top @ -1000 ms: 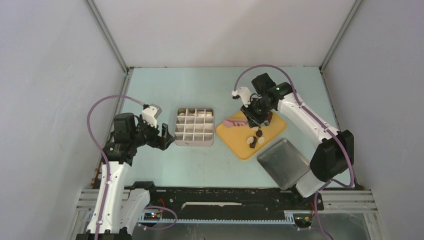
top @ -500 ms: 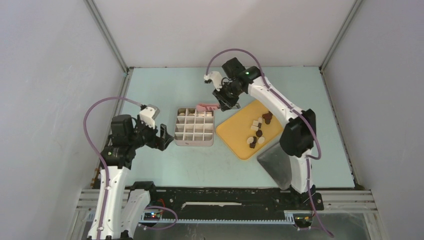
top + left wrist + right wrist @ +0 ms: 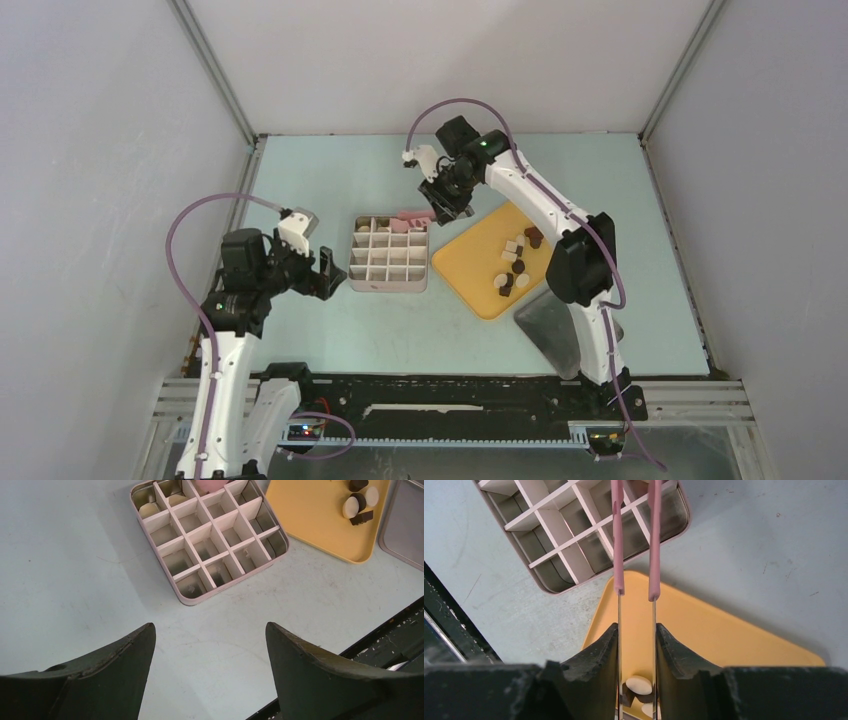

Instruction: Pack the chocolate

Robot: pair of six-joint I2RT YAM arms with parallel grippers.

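While the right gripper (image 3: 636,632) clamps tongs (image 3: 654,540), its arm (image 3: 530,195) stretches forward

A pale blue-green table (image 3: 330,180) fills the middle of the frame. Plain white walls (image 3: 440,60) stand around it, with grey metal posts (image 3: 218,75) in both upper corners. The light is even.

The left black two-finger gripper (image 3: 209,628) hovers near the table's left edge, jaws spread wide. The right black two-finger gripper (image 3: 636,628), arm stretched far forward, pinches pink-tipped metal tongs (image 3: 618,540).
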